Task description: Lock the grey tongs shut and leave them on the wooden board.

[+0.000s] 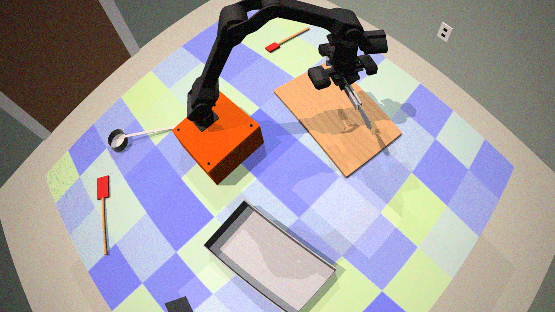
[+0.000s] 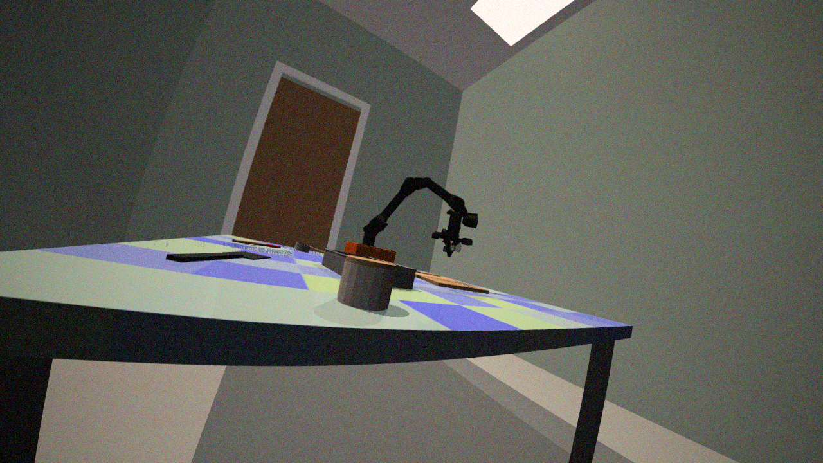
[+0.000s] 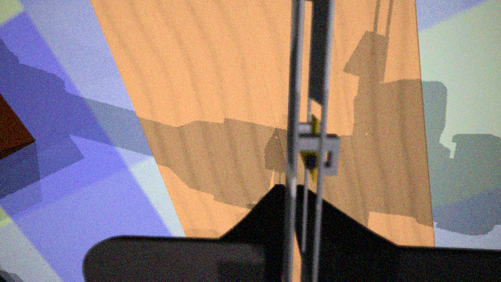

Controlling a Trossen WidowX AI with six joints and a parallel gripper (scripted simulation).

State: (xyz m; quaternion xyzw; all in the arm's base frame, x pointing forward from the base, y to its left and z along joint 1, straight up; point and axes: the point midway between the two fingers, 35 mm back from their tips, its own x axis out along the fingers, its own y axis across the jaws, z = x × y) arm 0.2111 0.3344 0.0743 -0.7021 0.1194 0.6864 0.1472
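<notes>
My gripper (image 1: 344, 82) (image 2: 449, 251) (image 3: 288, 193) is shut on the grey tongs (image 1: 354, 96) (image 3: 292, 117). Their two arms lie close together, nearly parallel, with a small bracket and a yellow part between them in the wrist view. In the top view the scalloped tips point to the lower right. The tongs are held in the air above the wooden board (image 1: 335, 155) (image 2: 454, 283) (image 3: 211, 78), with their shadow apart from them. Whether the lock is engaged does not show. The roasting tin (image 1: 229, 225) (image 2: 406, 278) holds no tongs.
The orange base block (image 1: 217, 135) stands between board and ladle (image 1: 149, 132). Red-headed spatulas lie at the left (image 1: 103, 186) and at the back (image 1: 272, 47). A dark flat object (image 1: 178, 304) (image 2: 207, 256) lies near the tin. A grey round container (image 2: 365, 285) stands near the table edge.
</notes>
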